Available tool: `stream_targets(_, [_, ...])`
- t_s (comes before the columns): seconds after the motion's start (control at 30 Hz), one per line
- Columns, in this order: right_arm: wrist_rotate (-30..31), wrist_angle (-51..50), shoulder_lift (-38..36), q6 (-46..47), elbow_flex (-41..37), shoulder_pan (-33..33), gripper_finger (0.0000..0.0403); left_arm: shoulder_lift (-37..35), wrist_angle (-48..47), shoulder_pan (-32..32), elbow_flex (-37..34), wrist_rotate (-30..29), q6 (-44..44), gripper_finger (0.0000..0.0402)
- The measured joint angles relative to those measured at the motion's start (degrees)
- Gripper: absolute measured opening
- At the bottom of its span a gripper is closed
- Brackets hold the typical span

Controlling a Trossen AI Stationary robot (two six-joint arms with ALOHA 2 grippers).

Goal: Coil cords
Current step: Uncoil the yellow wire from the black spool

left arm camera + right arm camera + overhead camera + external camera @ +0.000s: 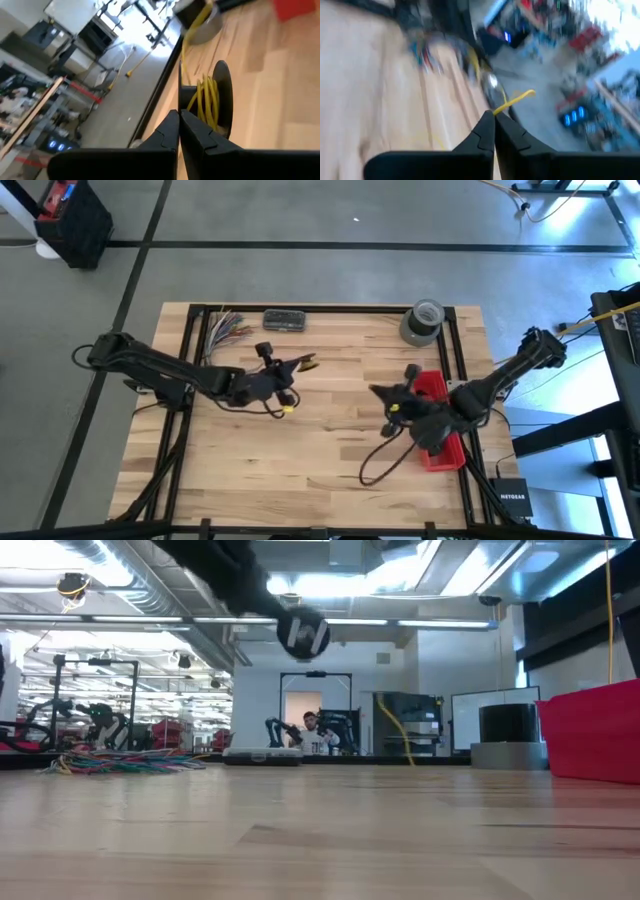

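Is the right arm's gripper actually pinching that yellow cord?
Touching. In the right wrist view the right gripper has its jaws shut, and the yellow cord comes straight out from between their tips, with no gap showing.

Bright, even overhead light; ceiling glare in the low view, right wrist view seemingly motion-blurred.

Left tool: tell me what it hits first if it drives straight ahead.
Not the black spool with the yellow cord, which the shut left tool holds by its rim and carries along; what it would hit first is unclear.
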Motion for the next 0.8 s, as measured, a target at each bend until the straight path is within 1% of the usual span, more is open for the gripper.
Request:
stream_targets(0.07, [-0.1, -8.1, -0.7, 9.5, -1.9, -0.2, 0.0005, -1.6, 0.1, -1.6, 0.0, 0.0, 0.2, 0.0000])
stream_targets(0.13, [-0.4, -13.2, -0.7, 16.8, -4.9, -0.2, 0.0005, -3.4, 0.0, -3.3, 0.0, 0.0, 0.2, 0.0000])
stream_targets(0.2, [-0.5, -12.9, -0.7, 21.3, -9.3, -0.3, 0.0005, -5.0, 0.2, -4.7, 0.0, 0.0, -0.4, 0.0000])
stream_targets(0.27, [-1.4, -6.9, -0.3, 22.0, -14.9, -0.3, 0.0005, -6.2, 2.1, -5.6, 0.0, -0.2, -1.7, 0.0000])
stream_targets(0.33, [-3.5, 3.2, 0.8, 19.2, -20.2, -0.7, 0.0005, -6.3, 5.6, -5.9, 0.0, -0.7, -2.5, 0.0000])
stream_targets(0.43, [-9.9, 21.4, 3.5, 10.8, -25.7, -1.9, 0.0005, -5.4, 14.1, -4.9, 0.0, -0.7, -1.3, 0.0000])
stream_targets(0.53, [-18.5, 37.1, 7.5, 1.6, -26.9, -4.1, 0.0005, -3.8, 21.0, -2.3, 0.1, -0.6, 0.4, 0.0000])
stream_targets(0.6, [-23.1, 45.0, 9.7, -4.3, -25.7, -4.9, 0.0005, -3.0, 22.3, -0.3, 0.1, -0.7, 1.0, 0.0000])
stream_targets(0.63, [-25.0, 47.2, 10.3, -7.2, -24.6, -5.2, 0.0005, -2.6, 21.9, 0.8, 0.1, -0.7, 1.0, 0.0000])
stream_targets(0.7, [-27.0, 48.4, 10.8, -13.0, -21.6, -5.1, 0.0005, -2.0, 19.1, 2.9, 0.1, -0.7, -0.1, 0.0000])
stream_targets(0.77, [-26.6, 46.5, 10.4, -17.5, -17.8, -4.3, 0.0005, -1.1, 14.5, 4.7, 0.1, -0.7, -1.8, 0.0000])
stream_targets(0.8, [-25.0, 44.2, 9.6, -19.4, -16.2, -3.5, 0.0005, -0.8, 11.1, 5.4, 0.1, -0.6, -2.8, 0.0000])
